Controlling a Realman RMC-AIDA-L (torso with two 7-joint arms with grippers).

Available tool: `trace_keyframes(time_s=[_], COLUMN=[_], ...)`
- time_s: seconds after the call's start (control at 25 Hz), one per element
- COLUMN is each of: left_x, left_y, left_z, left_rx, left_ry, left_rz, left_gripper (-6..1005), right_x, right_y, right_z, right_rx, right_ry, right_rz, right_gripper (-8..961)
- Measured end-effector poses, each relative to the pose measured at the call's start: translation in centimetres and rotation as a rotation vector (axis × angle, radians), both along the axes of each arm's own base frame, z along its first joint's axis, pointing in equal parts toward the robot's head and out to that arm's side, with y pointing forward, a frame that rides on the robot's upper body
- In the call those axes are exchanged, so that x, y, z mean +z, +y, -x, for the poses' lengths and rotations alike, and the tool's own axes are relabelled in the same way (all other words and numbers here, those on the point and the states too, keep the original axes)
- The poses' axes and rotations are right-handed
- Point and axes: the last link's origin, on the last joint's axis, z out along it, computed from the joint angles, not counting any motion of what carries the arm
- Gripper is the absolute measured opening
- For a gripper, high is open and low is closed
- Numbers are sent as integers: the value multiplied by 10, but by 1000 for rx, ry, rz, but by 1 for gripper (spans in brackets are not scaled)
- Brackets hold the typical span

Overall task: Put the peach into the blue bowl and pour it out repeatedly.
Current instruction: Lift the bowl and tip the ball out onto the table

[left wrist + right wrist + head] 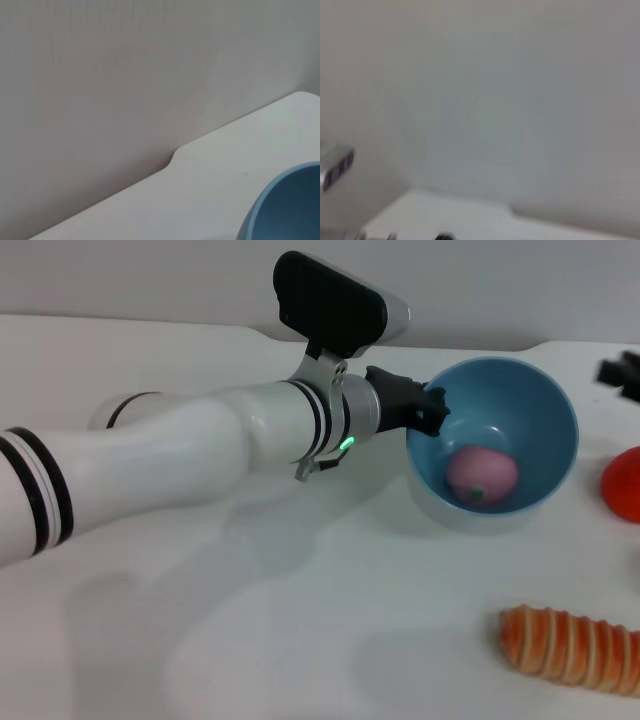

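Observation:
The blue bowl [520, 405] sits right of the table's middle in the head view, tilted so its opening faces me. The dusty-pink peach [482, 475] lies inside it, low against the near wall. My left gripper [432, 408] reaches in from the left and is shut on the bowl's left rim. A slice of the bowl also shows in the left wrist view [287, 210]. A black part of my right gripper [622, 375] shows at the far right edge, away from the bowl.
A bright red round object [624, 485] lies at the right edge, just beyond the bowl. An orange-and-white striped roll [570, 648] lies at the front right. The white table [300, 620] ends at a wall behind.

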Motion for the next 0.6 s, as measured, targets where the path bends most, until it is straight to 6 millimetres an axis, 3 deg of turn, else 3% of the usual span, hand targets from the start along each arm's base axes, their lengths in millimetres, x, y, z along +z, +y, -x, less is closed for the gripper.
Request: trace_keyframes(time_s=[0.28,0.36,0.4,0.6], left_x=[14,15,16,17], left_y=[20,24,26,30], left_z=[-21,-31,-37,-68], left_rx=[-104,-156,-190,-381], left_ry=[61,87,106,193], left_rz=[-26,-34,-40,-76], left_gripper=[0,0,0,0], right_x=[27,23,23,7], right_y=[-71,-110,-110,-160], right_z=[-76,-103,-103,-131], right_rx=[-180,-246,-246,-362], right_ry=[113,143,143,159], right_rz=[-234,-337,-337,-475], right_gripper=[467,467,467,467])
